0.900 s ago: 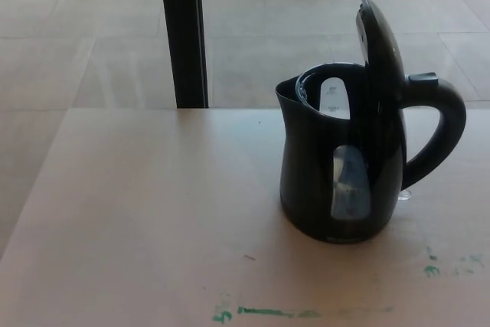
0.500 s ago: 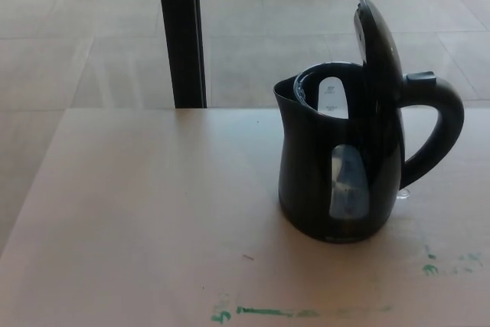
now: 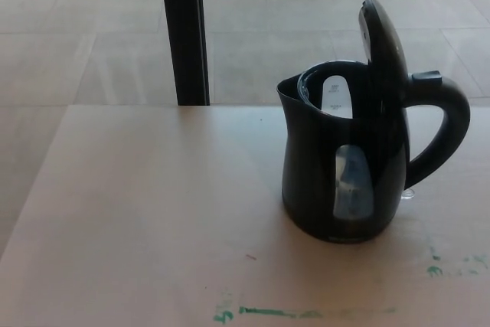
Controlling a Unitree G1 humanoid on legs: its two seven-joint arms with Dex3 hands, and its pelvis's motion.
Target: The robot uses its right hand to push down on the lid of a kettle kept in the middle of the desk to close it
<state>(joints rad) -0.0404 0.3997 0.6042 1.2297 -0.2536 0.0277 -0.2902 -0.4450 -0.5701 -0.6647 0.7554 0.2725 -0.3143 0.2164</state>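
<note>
A black electric kettle (image 3: 337,166) stands upright on the light wooden desk (image 3: 145,204), right of the middle. Its lid (image 3: 383,40) is swung up and stands almost vertical above the round mouth. The curved handle (image 3: 444,132) points to the right, the spout to the left. A clear water window shows on the kettle's front. Neither of my hands shows in the head view.
A black vertical post (image 3: 184,32) rises behind the desk's far edge, left of the kettle. Green paint marks (image 3: 298,312) run along the desk's near side. Beyond the desk lies a tiled floor (image 3: 76,36).
The whole picture has shifted a few pixels, so the camera moved slightly. The kettle and its lid stand as before.
</note>
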